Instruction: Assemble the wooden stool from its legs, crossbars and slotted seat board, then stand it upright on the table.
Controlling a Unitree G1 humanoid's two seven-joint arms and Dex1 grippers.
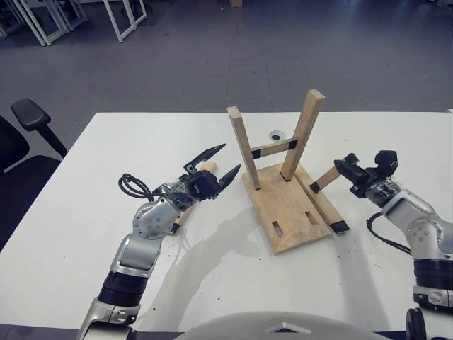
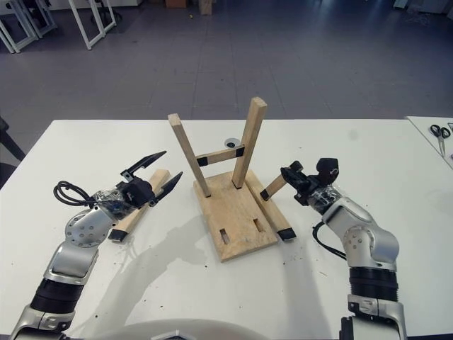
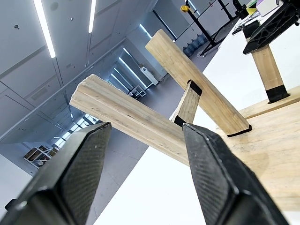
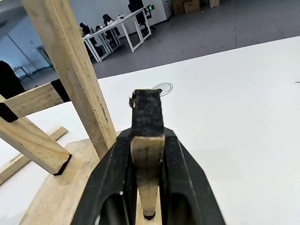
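The slotted seat board [image 1: 290, 209] lies flat on the white table [image 1: 127, 142]. Two legs [image 1: 241, 145] [image 1: 303, 134] stand in it, joined by a short crossbar [image 1: 274, 149]. A third leg [image 1: 331, 211] lies along the board's right edge. My right gripper [image 1: 350, 173] is shut on a short black-capped wooden piece [image 4: 147, 152], tilted, its lower end by that lying leg; whether they are joined is unclear. My left gripper [image 2: 166, 168] is open left of the board, above a loose leg [image 2: 140, 204] on the table. In the left wrist view its fingers [image 3: 84, 168] frame the standing legs.
A round cable grommet [image 1: 275, 133] sits in the table behind the stool. A black chair [image 1: 32, 113] stands off the left edge. Scissors [image 2: 439, 131] lie on a neighbouring table at the right. The table's front and far left are bare.
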